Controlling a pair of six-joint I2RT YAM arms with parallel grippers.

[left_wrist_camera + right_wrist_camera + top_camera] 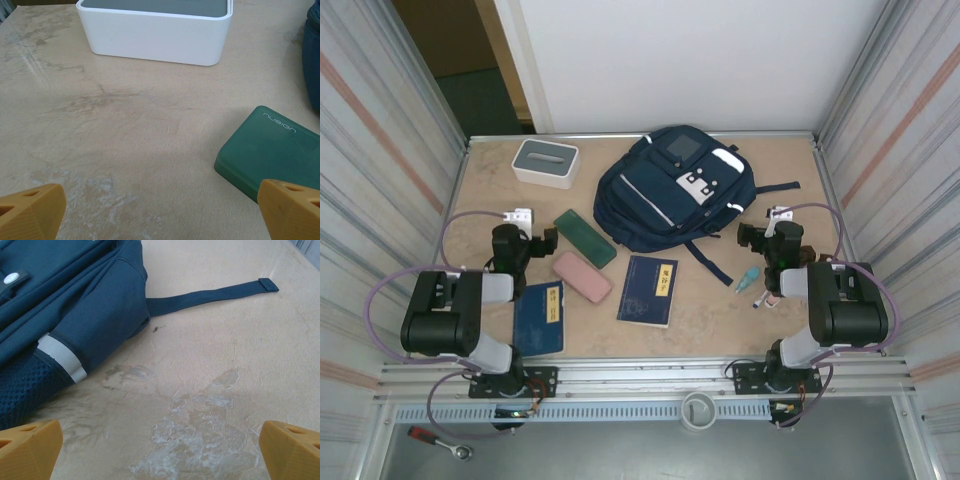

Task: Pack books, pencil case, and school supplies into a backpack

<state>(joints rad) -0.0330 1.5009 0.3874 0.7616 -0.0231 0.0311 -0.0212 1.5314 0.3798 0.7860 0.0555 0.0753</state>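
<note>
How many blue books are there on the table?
2. One thin navy-blue softcover book lies beside the left arm; the other lies mid-table, just in front of the navy fabric backpack. More could hide inside it.

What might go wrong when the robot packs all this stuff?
The books lie flat and thin, so they may slide instead of lifting. The teal marker is small and round; it might roll away. The backpack looks floppy, so its mouth may sag shut.

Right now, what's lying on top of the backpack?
Nothing rests on the backpack; its patched front faces up. Its inside and whatever lies beneath are hidden.
</note>
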